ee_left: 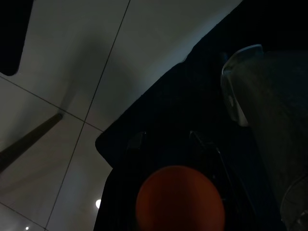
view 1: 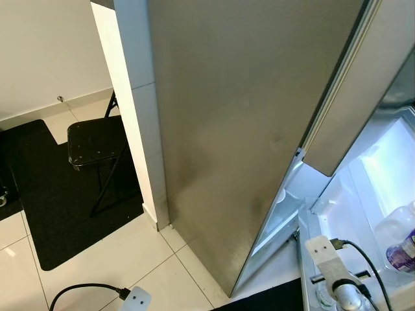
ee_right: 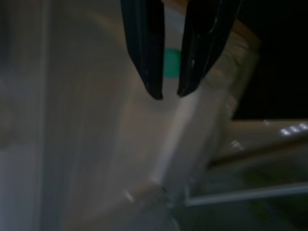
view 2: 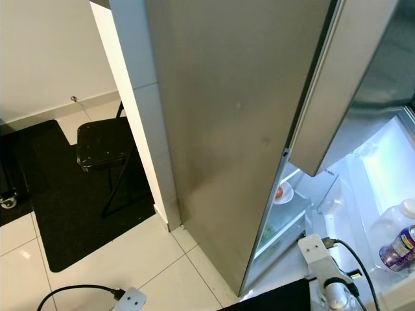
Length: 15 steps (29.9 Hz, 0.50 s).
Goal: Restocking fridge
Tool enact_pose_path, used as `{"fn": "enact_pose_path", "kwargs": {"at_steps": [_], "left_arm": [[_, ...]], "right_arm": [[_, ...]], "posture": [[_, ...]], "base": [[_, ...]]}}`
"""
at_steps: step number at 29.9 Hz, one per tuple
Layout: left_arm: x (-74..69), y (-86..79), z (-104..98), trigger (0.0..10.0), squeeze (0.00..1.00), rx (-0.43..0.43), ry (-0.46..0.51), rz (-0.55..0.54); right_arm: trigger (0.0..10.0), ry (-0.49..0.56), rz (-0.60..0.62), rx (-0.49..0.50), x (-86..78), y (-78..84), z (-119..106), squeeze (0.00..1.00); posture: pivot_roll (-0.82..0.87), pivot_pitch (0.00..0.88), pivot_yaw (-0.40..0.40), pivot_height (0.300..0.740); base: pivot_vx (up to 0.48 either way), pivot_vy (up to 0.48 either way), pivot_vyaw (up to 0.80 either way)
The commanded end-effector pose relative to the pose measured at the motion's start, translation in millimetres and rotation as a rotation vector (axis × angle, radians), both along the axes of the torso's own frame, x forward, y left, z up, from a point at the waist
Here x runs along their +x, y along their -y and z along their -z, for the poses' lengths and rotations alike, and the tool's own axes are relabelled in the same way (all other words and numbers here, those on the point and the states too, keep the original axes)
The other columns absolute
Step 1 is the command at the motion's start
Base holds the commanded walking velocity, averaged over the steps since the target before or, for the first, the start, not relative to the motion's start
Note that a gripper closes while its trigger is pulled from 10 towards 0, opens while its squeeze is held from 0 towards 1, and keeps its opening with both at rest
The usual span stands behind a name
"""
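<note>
White floor tiles [view 1: 123, 259] and a black mat [view 1: 52, 201] fill the lower left of my head view, with a black folding chair [view 1: 97, 142] on the mat. Centre frame stands the steel fridge [view 1: 233, 129], its door [view 1: 353, 84] swung open at upper right over the lit interior, where I see a plastic bottle [view 2: 395, 243] at the right edge. My right gripper [ee_right: 167, 94] points at the pale fridge wall, fingers nearly closed, something green visible between them. The left wrist view is dark; something round and orange [ee_left: 180, 199] sits close to the lens, and I can't tell that claw's state.
</note>
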<state>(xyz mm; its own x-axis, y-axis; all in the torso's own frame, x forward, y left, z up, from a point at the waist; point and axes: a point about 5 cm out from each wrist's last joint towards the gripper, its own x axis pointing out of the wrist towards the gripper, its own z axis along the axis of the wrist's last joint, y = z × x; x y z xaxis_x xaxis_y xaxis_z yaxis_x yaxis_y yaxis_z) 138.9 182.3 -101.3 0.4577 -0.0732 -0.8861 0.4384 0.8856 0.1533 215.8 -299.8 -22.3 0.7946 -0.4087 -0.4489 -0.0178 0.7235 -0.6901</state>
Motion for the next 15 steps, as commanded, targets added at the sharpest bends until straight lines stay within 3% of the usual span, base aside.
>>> {"fn": "enact_pose_path", "kwargs": {"at_steps": [1,8,15], "left_arm": [[-14.7,15.9,6,10.0,0.0,-0.049,-0.056,0.022],[-14.0,16.5,6,10.0,0.0,-0.052,-0.054,0.021],[-16.4,17.2,7,10.0,0.0,-0.054,-0.06,0.021]], "right_arm": [[10.0,-0.006,0.051,-0.069,-3.8,14.5,-4,0.0],[10.0,0.002,0.09,-0.12,-5.0,24.7,-9,0.0],[10.0,0.002,0.232,-0.222,-22.0,60.5,-22,0.0]], "posture": [[0.01,0.055,-0.044,0.74],[0.01,0.055,-0.046,0.74],[0.01,0.056,-0.044,0.74]], "base": [[0.0,0.0,0.0],[0.0,0.0,0.0],[0.0,0.0,0.0]]}}
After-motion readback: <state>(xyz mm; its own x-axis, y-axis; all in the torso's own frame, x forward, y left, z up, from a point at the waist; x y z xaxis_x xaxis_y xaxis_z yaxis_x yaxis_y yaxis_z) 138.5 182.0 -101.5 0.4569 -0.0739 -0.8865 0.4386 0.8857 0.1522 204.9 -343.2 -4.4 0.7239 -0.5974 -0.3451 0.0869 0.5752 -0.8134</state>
